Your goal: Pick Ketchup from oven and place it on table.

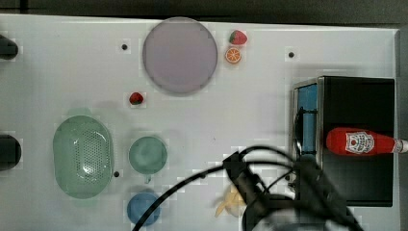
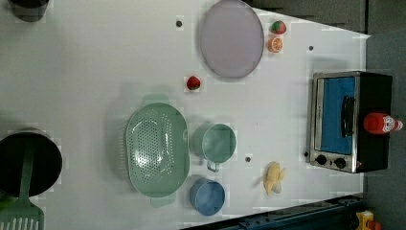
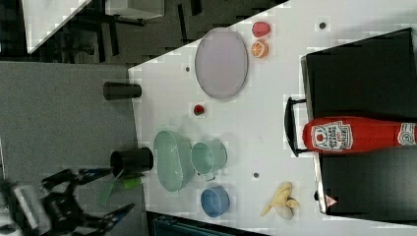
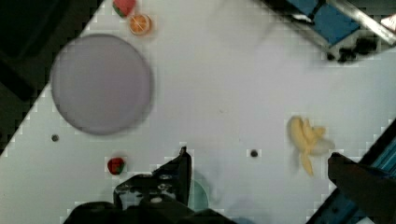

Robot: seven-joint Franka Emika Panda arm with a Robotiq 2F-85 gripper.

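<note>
Red plastic against a black lid is what I look for first: the Ketchup [image 1: 358, 142] lies on its side on the flat top of the oven [image 1: 356, 96], not inside it. In the top view it sits at about three o'clock from the middle of the picture, with its white cap pointing toward three o'clock, at the oven's far edge. The right view shows the label facing up and the bottle's base reaching the front edge above the door handle.

My gripper [image 4: 259, 158] is released, its two fingers spread wide with nothing between them. In the wrist view it looks down on bare table [image 1: 57, 72] near the peeled banana [image 4: 306, 140], well apart from the bottle. In the top view the arm [image 1: 288, 192] sits at roughly five o'clock, with the bottle at about two o'clock from it.

I judge this to be the opening step, the approach, with no pick begun. Next I need to keep the hand above oven height, carry it over the lid and turn the wrist so the fingers straddle the bottle across its width near the label. A round bottle on a smooth lid may roll, so I would close gently. For the drop, the free patch at nine o'clock from the oven in the top view, below the purple plate [image 1: 179, 55], looks suitable.
</note>
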